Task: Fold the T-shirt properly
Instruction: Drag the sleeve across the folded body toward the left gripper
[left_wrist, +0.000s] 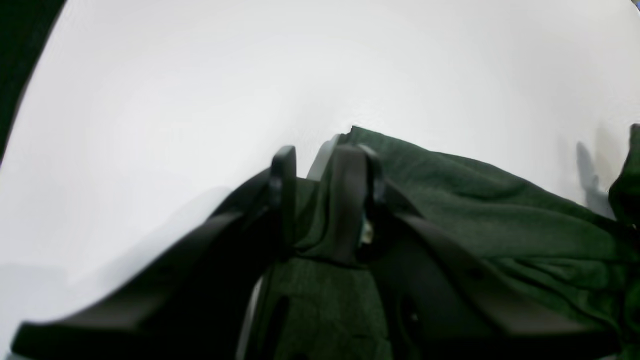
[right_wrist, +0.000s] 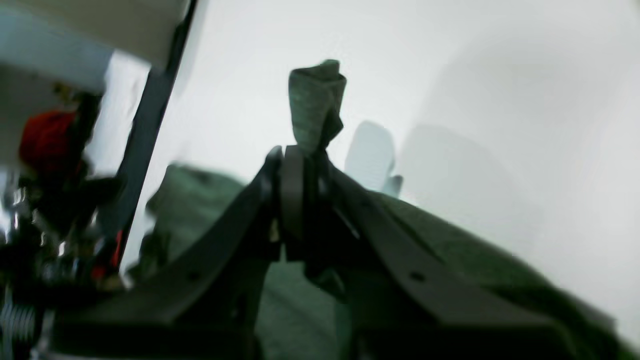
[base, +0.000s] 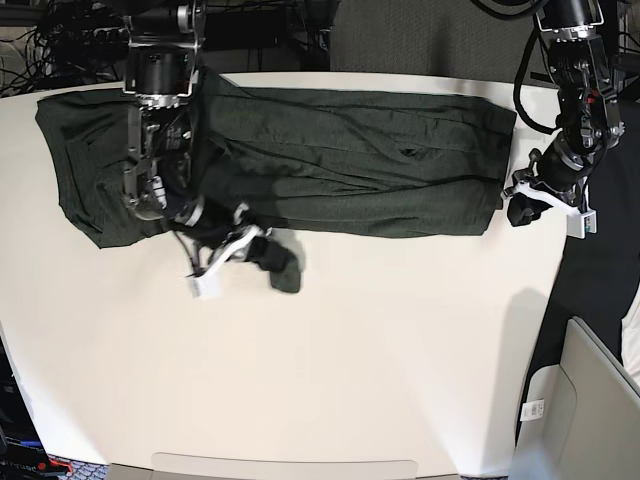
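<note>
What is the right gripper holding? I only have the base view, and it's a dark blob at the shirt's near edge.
Observer: The right gripper is shut on a bunched tuft of the T-shirt, which sticks out past its tips.
Operator: And the left one, at the shirt's corner?
Observer: On the left wrist view, cloth lies on the table below the left gripper's fingers; none is pinched.

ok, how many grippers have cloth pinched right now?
1. The right gripper holds a bunched sleeve end of the T-shirt near mid-table; the left gripper holds nothing, hovering beside its edge.
</note>
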